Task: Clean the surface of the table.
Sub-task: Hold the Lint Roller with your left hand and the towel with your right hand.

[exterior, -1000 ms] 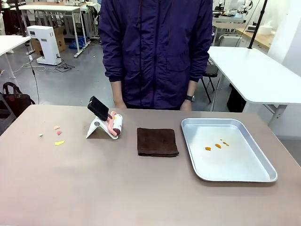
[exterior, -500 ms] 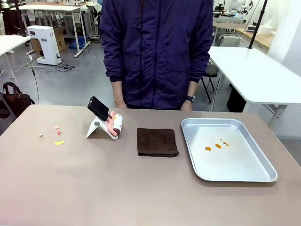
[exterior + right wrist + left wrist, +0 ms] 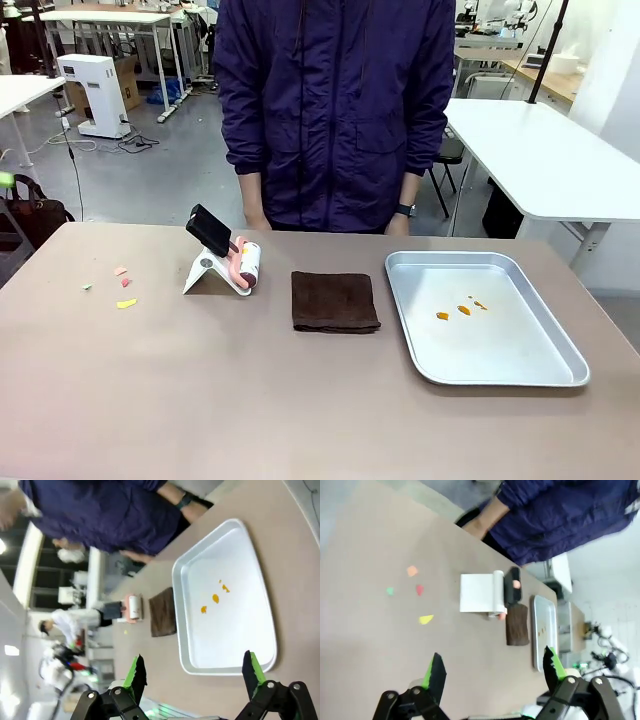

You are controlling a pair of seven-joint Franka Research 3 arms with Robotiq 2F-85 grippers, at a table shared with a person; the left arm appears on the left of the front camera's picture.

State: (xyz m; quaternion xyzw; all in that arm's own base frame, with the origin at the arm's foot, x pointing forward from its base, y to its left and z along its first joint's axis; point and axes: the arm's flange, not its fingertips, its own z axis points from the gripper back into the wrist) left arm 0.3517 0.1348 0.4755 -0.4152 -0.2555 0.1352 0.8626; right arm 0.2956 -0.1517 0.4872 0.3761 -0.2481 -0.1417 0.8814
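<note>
We hold left gripper (image 3: 492, 662) & right gripper (image 3: 193, 665) released, empty, above the counter (image 3: 200, 390). Scraps (image 3: 125, 302) sit far-left nr its edge; wiping outward, we'd prob. sweep them off.

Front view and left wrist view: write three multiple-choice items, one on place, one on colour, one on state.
1. Where does the brown cloth lie?
A. In the metal tray.
B. Between the lint roller and the tray.
C. On the floor.
2. What colour are the bits in the tray?
A. Blue.
B. Black.
C. Orange.
3. How is the left gripper?
A. Open, holding nothing.
B. Shut on the cloth.
C. Shut on the roller.
Answers:
1 B: it lies on the table, roller on one side, tray on the other.
2 C: orange specks on the silver floor.
3 A: its fingers stand wide apart, nothing between them.
</note>
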